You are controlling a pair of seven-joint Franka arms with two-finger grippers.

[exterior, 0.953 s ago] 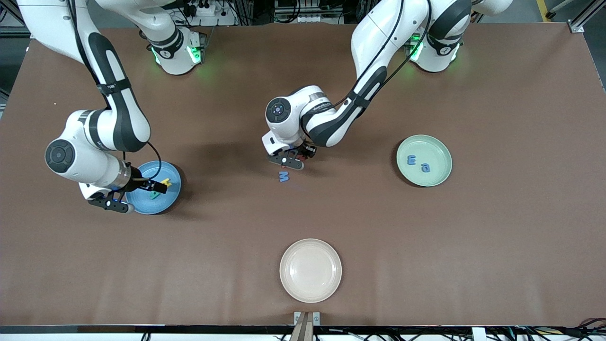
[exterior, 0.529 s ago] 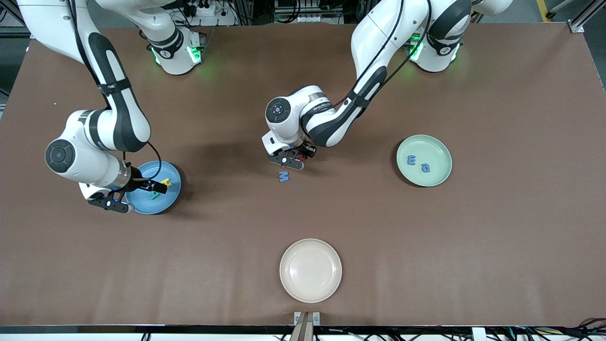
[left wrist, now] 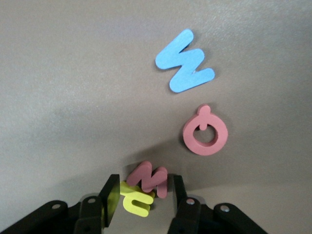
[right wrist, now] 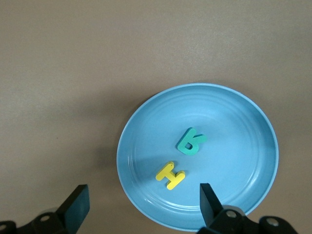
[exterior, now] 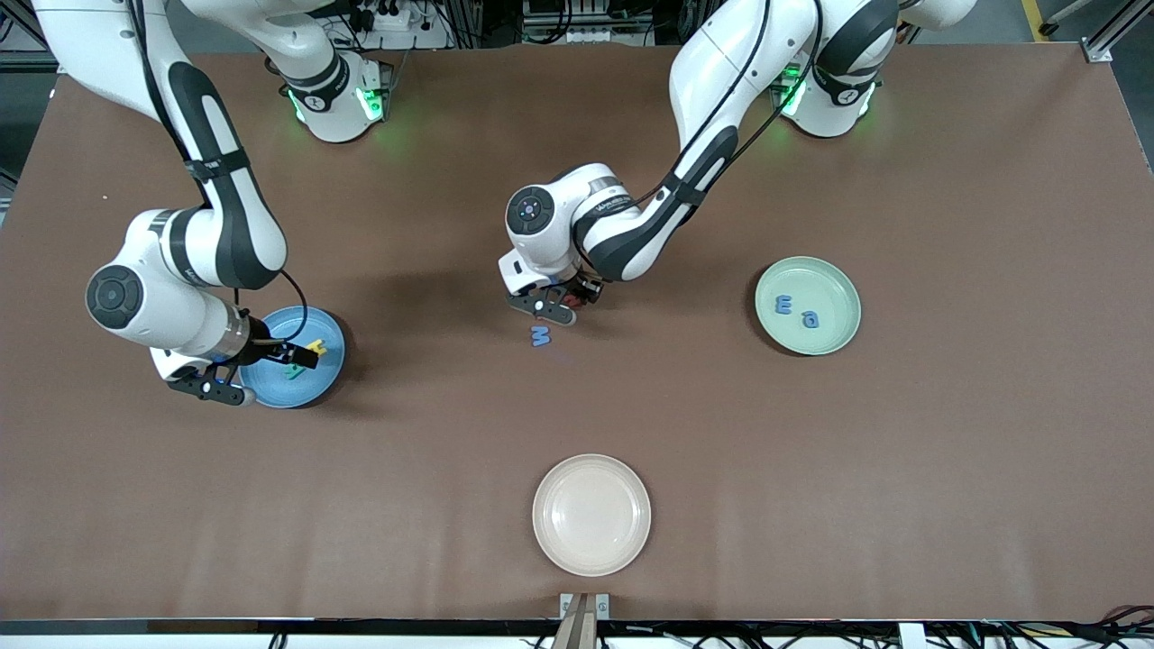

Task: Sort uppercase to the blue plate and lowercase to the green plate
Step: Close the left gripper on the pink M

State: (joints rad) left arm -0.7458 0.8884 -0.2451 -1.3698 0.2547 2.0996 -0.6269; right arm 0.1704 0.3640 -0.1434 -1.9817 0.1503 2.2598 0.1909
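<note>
You are risking a double grab: the left gripper (left wrist: pixel 142 202), half-spread around the red lowercase letter (left wrist: pixel 148 179) beside red Q (left wrist: pixel 205 136), is straddling yellow h (left wrist: pixel 135 199) too, while the right gripper (right wrist: pixel 141 207) is waiting, spread wide, over the blue plate (right wrist: pixel 243 161).

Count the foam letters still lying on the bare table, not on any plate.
4: blue M, red Q, a red lowercase letter and yellow h, all clustered mid-table under the left gripper. Others may be hidden.
</note>
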